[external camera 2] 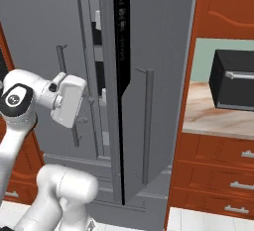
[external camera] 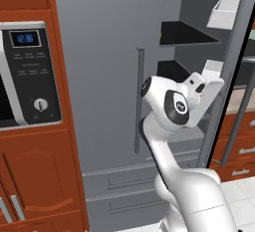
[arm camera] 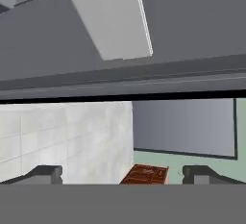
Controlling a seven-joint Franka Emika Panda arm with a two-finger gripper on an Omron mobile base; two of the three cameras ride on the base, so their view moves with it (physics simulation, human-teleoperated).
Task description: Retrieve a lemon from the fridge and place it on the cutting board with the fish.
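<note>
1. Gripper (arm camera: 122, 175) spread wide, nothing between the fingertips (arm camera: 45, 174); both dark tips sit far apart at the bottom of the hand view.
2. Hand is inside the fridge (external camera: 104, 66) opening, at the gap beside the fridge's closed left door, about mid-height of that door's bar handle (external camera: 139, 99).
3. Fridge right door (external camera 2: 149, 76) swung open; it stands edge-on in the right base view.
4. Black shelves (external camera: 187, 32) visible inside the fridge, above the hand; white door bin (external camera: 226, 13) at upper right of the fridge opening.
5. Lemon: likely on the upper black shelf in the fridge; a sliver of yellow visible at the shelf's left end, by the left door's edge.
6. Microwave (external camera: 25, 71) set in the cabinet left of the fridge.
7. Toaster oven (external camera 2: 232, 80) on the counter (external camera 2: 213, 113) right of the fridge.
</note>
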